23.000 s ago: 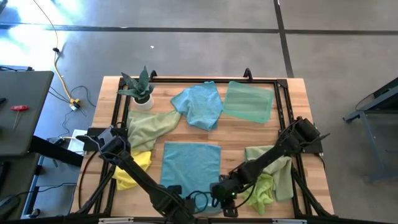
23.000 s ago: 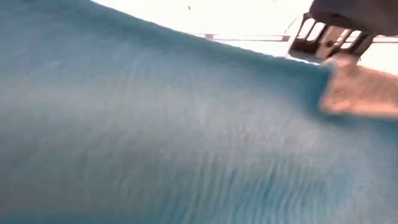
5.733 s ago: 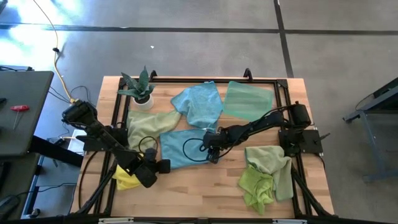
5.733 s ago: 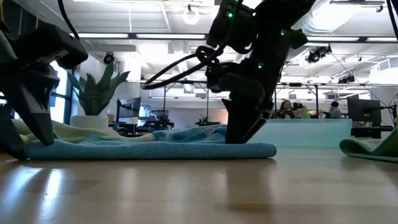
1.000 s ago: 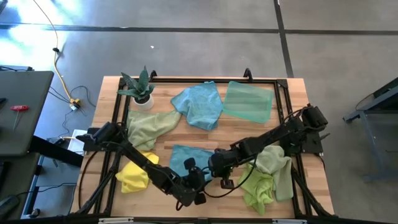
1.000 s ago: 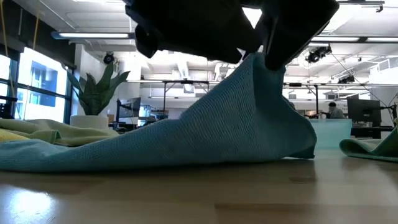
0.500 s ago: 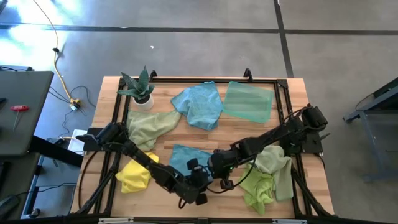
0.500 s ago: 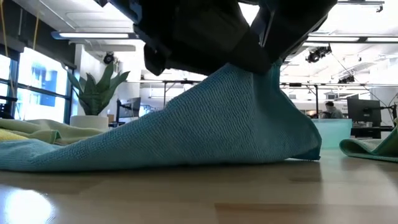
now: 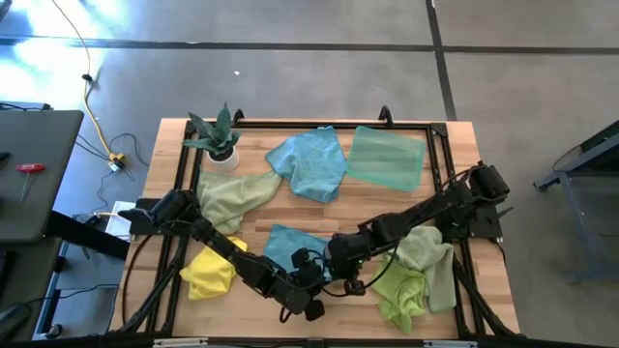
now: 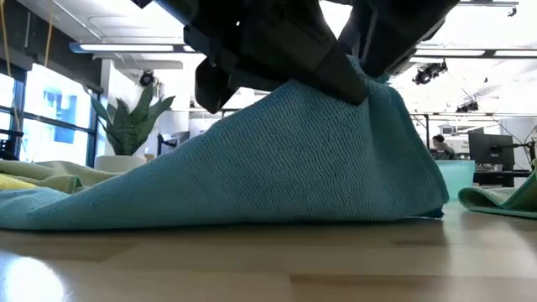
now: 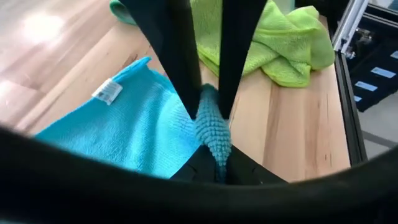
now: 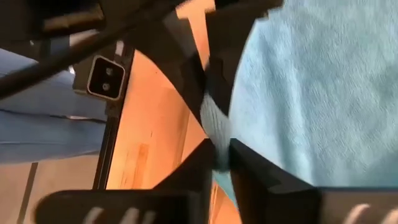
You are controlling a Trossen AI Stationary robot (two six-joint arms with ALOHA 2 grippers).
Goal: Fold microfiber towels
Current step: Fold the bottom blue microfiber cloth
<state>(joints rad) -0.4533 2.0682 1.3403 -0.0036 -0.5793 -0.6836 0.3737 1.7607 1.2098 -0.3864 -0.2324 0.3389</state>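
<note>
Both end effectors meet at the near middle of the table, over a blue towel. The left end effector is pinched shut on a bunched corner of that towel; in the left wrist view its two dark fingers squeeze a narrow ridge of blue cloth between them. The right end effector sits just beside it, touching the same raised part of the towel. Its wrist view shows cloth between its fingertips, but whether it grips or is letting go cannot be told.

From table height, the blue towel rises in a tent shape, lifted at one point while its lower edge trails flat along the wood.

The step in hand appears to be a fold in progress, with the lifted corner being passed to or shared with the left arm. The next move likely calls for carrying that corner across the towel and laying it on the opposite edge, keeping the cloth taut so it does not bunch.

Room is limited. A yellow towel lies close on the left side, and a lime green towel lies near on the right. A pale green towel and a second blue towel lie farther back, near a small potted plant. Bare wood is mainly toward the near edge.
</note>
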